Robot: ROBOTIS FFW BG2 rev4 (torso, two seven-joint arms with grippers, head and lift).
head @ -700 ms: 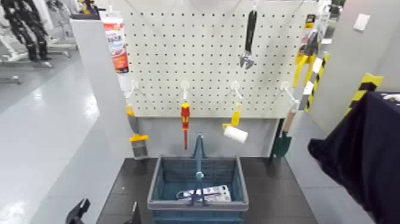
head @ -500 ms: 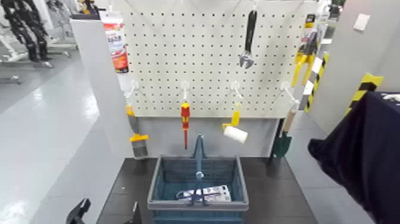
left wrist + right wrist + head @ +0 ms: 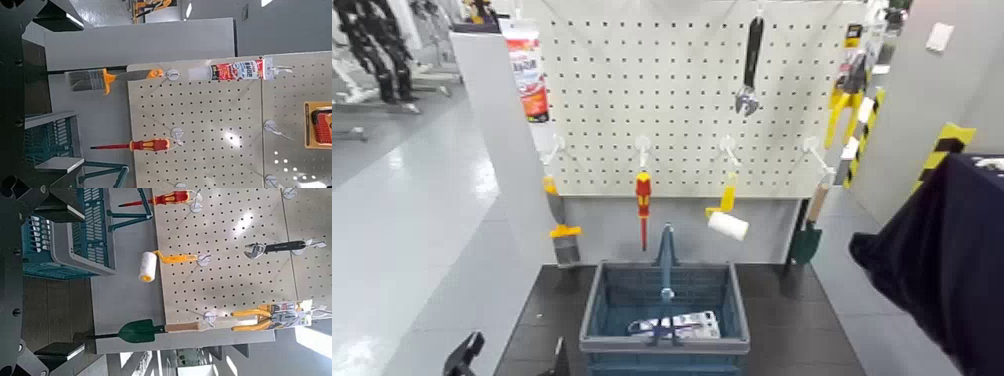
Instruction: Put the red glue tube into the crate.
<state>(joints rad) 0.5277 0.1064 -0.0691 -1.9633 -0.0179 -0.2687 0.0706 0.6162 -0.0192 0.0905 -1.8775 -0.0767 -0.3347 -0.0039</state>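
Head view: red glue tube (image 3: 531, 78) hanging upper left, left hand (image 3: 515, 358) open bottom left; go up, grip mid-body squarely.

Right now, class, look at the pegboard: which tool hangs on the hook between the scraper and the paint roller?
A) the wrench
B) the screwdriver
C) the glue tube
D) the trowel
B: the screwdriver hangs upright on its own hook, with the scraper to one side and the paint roller to the other.
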